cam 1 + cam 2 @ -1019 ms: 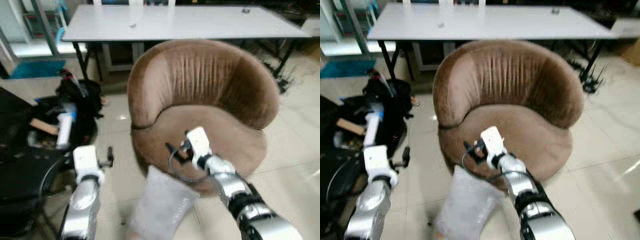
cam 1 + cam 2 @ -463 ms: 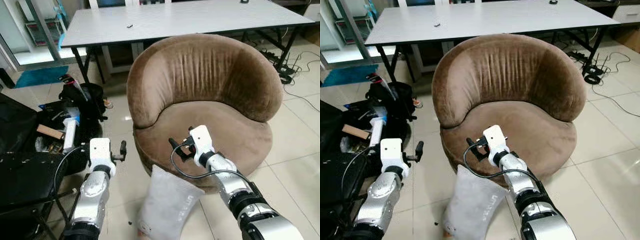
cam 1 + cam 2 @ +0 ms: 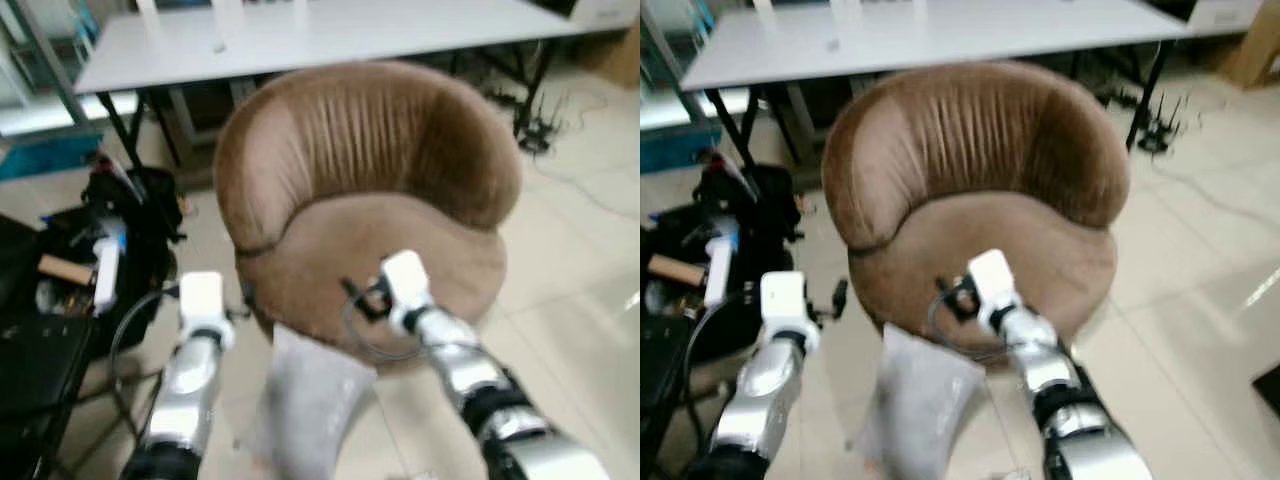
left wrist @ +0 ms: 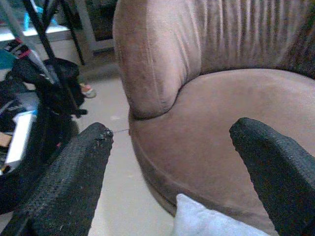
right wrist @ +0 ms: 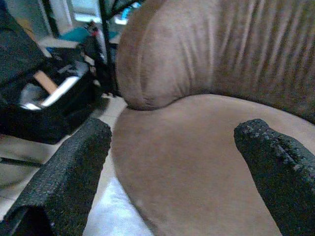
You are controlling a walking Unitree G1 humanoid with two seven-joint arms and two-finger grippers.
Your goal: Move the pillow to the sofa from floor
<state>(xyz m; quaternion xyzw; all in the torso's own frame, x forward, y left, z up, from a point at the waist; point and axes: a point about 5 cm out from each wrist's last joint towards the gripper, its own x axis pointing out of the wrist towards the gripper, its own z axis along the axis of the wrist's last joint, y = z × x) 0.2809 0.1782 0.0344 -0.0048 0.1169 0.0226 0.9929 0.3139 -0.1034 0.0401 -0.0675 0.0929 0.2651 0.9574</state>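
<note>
Grey pillow (image 3: 305, 400) on the floor (image 3: 580, 250) against your brown sofa's (image 3: 975, 190) front (leaning, blurred), both grippers' fingers spread wide and empty, right gripper (image 3: 952, 296) over the seat edge, left gripper (image 3: 836, 298) beside the sofa.

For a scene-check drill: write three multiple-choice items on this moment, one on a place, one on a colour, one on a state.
1. Where is the pillow?
A. on the sofa seat
B. on the floor, leaning against the sofa's front
C. on the table

2. What colour is the sofa?
A. brown
B. green
C. white

3. How are the left gripper fingers?
A. shut on the pillow
B. shut on nothing
C. spread open

Answers: 1 B, the pillow stands on tiles below the seat edge. 2 A, brown velvet shows throughout. 3 C, a wide gap separates both fingers.
</note>
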